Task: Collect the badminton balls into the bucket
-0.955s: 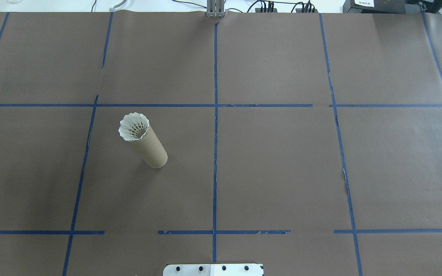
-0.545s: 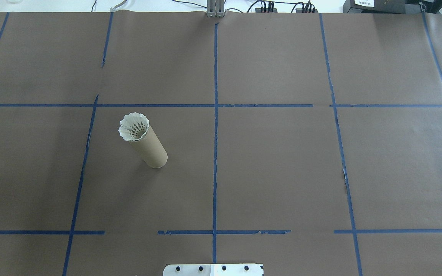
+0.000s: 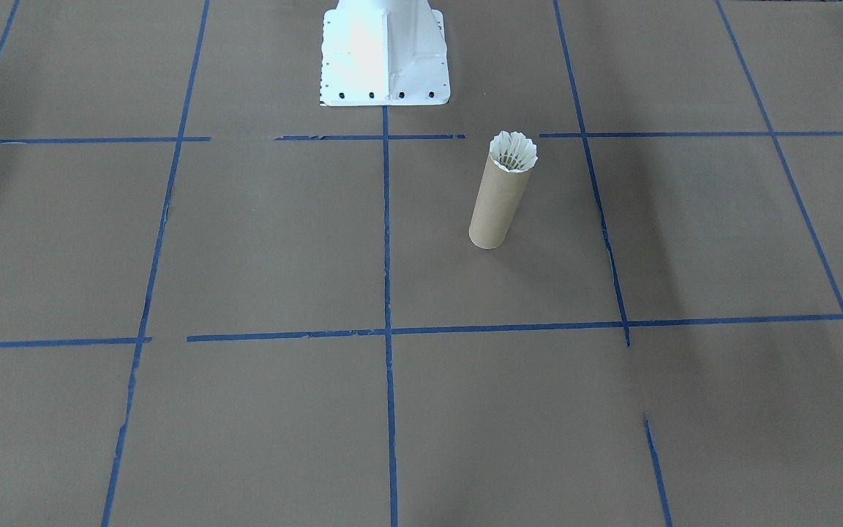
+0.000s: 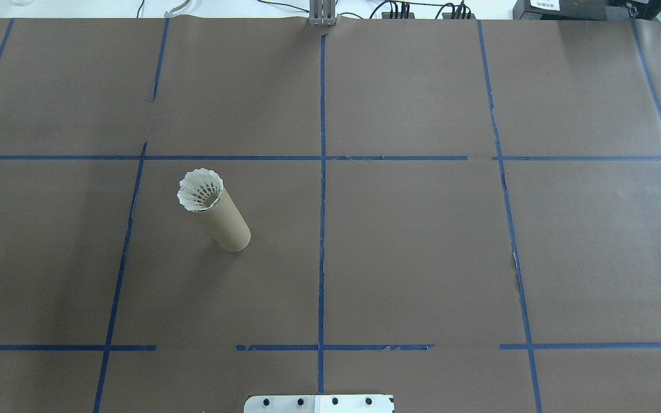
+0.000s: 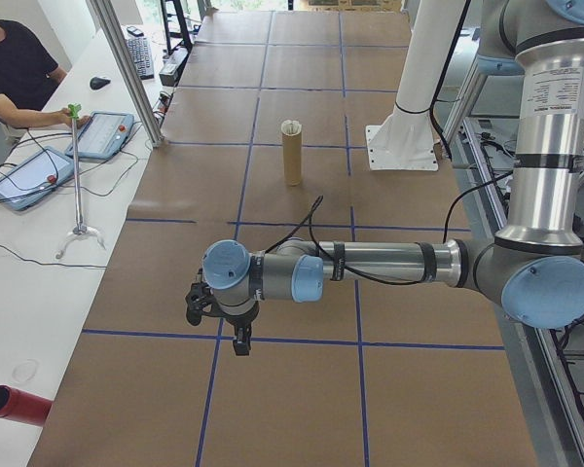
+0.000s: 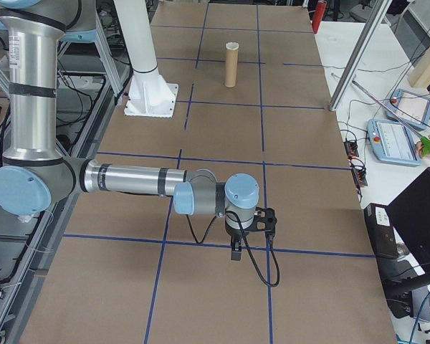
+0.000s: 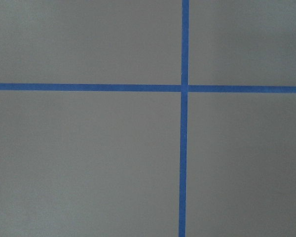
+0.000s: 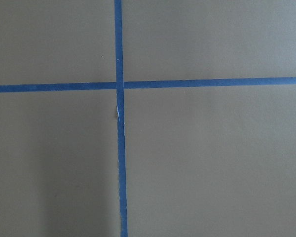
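Nothing has shifted since a second ago, you can see that straight off in the overhead view: the bucket (image 4: 218,221) stands upright on the brown-papered worktop (image 4: 422,258), in the square left of the centre tape line (image 4: 322,229), same spot, same lean in the picture. The badminton ball (image 4: 199,191) sits in its open top, white feathers flaring just above the rim, no different from before. From across the worktop you get the same story, bucket (image 3: 498,201) upright with the badminton ball (image 3: 514,152) crowning it, near the white robot base (image 3: 385,51).

Moving over to the side views: the left tool (image 5: 217,313) hangs above a tape crossing, well apart from the bucket (image 5: 291,154), and you cannot tell from here how far its fingers are spread. Nothing shows in it. The right tool (image 6: 249,231) hangs likewise over the near part of the worktop; its opening cannot be told either. Both wrist cameras show only bare paper and blue tape. A person (image 5: 15,68) sits at the side desk.
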Controlling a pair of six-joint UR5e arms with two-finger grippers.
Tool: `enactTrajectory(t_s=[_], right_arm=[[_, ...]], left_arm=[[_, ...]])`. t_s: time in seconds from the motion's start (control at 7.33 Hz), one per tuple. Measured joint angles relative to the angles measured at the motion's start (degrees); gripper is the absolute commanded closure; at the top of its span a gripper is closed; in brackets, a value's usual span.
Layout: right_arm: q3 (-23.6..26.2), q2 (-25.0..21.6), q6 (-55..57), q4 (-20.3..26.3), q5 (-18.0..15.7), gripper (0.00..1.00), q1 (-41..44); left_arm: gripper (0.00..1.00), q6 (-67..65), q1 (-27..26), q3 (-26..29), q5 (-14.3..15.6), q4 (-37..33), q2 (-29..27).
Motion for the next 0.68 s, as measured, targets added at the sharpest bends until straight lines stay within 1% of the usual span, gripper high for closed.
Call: enactTrajectory(t_s=[0.27,0.55,0.68], right_arm=[[0.0,0.0,0.0,0.0,-0.03,0.0,0.0],[0.0,0.0,0.0,0.0,-0.01,0.0,0.0],[0.0,0.0,0.0,0.0,0.0,0.0,0.0]], left_arm=[[0.0,-0.34,-0.03,0.04,0.7,-1.43,0.03],[0.0,-0.4,0.01,-0.12,2.85,-1.81,-0.06],[0.0,-0.48,0.02,-0.17,3.29,-1.83,-0.09]])
